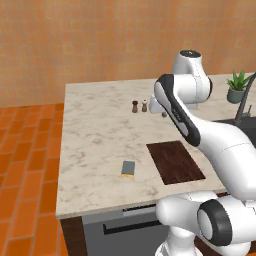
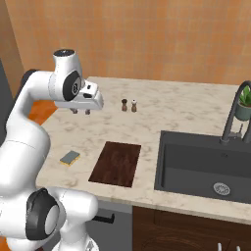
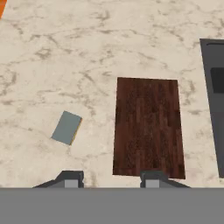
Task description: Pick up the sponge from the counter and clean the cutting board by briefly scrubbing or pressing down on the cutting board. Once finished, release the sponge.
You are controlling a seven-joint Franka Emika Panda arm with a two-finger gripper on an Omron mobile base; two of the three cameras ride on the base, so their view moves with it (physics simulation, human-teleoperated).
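Note:
The sponge [image 1: 128, 168] [image 2: 70, 157] [image 3: 67, 127] lies flat on the marble counter [image 1: 100, 130] [image 2: 166, 110] [image 3: 65, 65], grey-blue side up with a yellow edge showing. To its right, a short gap away, lies the dark brown cutting board [image 1: 175, 161] [image 2: 116, 163] [image 3: 148, 127]. My gripper [image 2: 81, 112] [image 3: 111, 180] hangs high above the counter, behind the sponge and board, pointing down. Its fingers are spread wide, open, with nothing between them. From the hand view, the sponge sits left of centre and the board right of centre.
Two small shakers [image 1: 139, 106] [image 2: 129, 105] stand at the counter's middle back. A black sink basin [image 2: 206, 166] [image 3: 214, 100] with a faucet [image 2: 233, 117] lies right of the board. A potted plant [image 1: 237, 87] [image 2: 243, 105] stands at the far right. Orange tile floor [image 1: 25, 160] lies to the left.

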